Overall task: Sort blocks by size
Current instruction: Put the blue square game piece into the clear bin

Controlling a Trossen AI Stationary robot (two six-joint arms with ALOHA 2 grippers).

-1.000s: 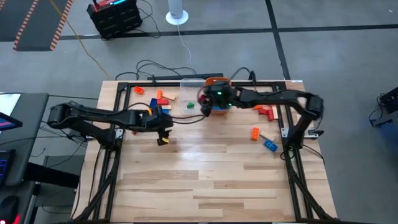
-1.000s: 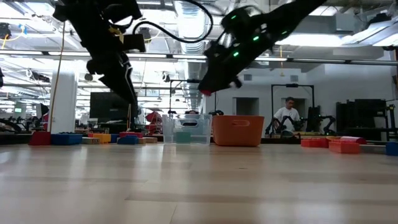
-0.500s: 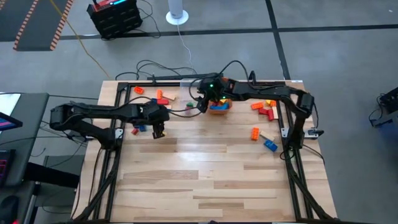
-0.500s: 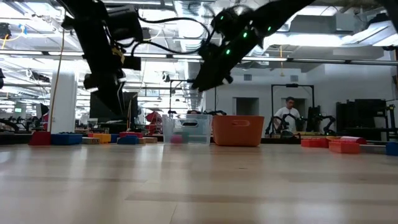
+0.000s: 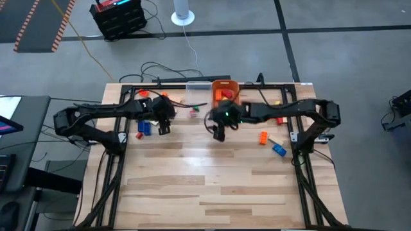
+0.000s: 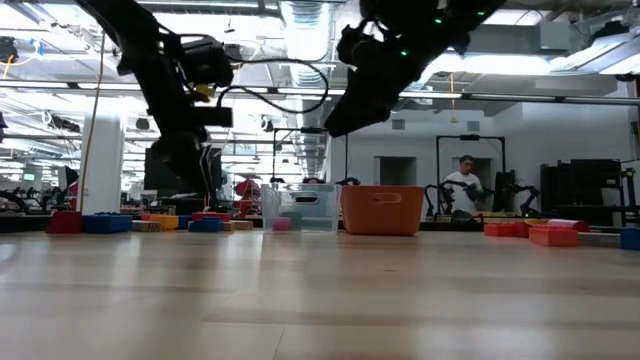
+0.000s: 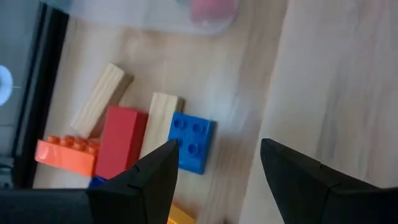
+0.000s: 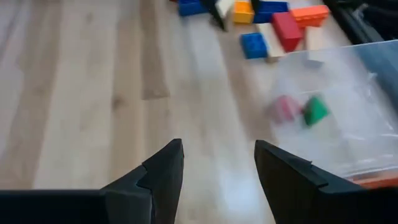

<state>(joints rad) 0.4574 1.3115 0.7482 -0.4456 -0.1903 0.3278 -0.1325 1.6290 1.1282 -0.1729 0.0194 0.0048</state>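
Observation:
Several blocks lie at the table's far left. The left wrist view shows a blue block (image 7: 191,143), a red block (image 7: 121,149), an orange block (image 7: 65,155) and two wooden bars (image 7: 96,99). My left gripper (image 5: 164,128) hangs open and empty above the table just right of them (image 7: 217,149). My right gripper (image 5: 218,133) is open and empty (image 8: 217,149) over bare wood near the table's middle, just near of the tubs. The clear tub (image 5: 196,96) holds a pink block (image 8: 285,107) and a green block (image 8: 316,110). The orange tub (image 5: 223,90) holds several blocks.
More blocks lie at the table's right: an orange one (image 5: 263,136), a blue one (image 5: 279,149) and red ones (image 5: 279,119). Cables run along the far edge. The near half of the table is bare wood. A person (image 6: 462,190) stands far behind the table.
My right gripper has gone from above the tubs toward the near edge. The red-pink block seen at its tips a second ago now lies in the clear tub. My left gripper has gone toward the far edge, up to the left block cluster.

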